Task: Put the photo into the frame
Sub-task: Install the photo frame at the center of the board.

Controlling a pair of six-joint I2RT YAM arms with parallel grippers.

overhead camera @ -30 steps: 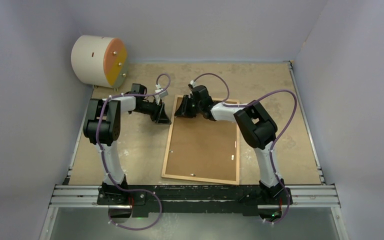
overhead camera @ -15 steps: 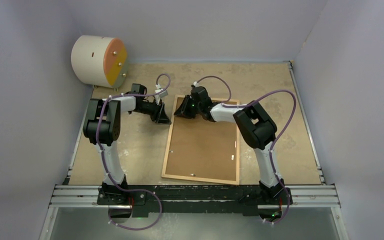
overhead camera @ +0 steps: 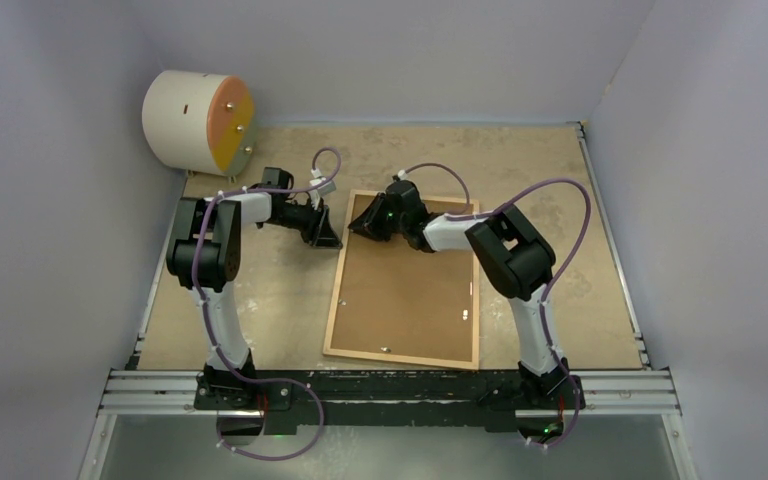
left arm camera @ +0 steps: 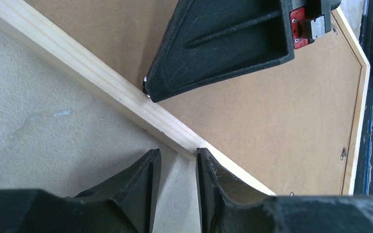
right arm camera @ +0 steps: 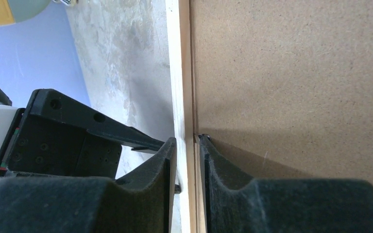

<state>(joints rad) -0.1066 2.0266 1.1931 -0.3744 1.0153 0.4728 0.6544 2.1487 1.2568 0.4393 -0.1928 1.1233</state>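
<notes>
While the frame (overhead camera: 400, 358) is lying face down on the tabletop (overhead camera: 260, 300) between the two arms, its pane is being hidden by the brown backing sheet (overhead camera: 405, 290). Whatever lies beneath cannot be made out. The right jaws are being held slightly parted at the inner edge of the frame's left rail near its far corner. The left jaws are being held narrowly parted just beside that rail, with only tabletop showing between them. The near rail is lying close to the arm bases. Open tabletop is being left beyond the far and right rails.
</notes>
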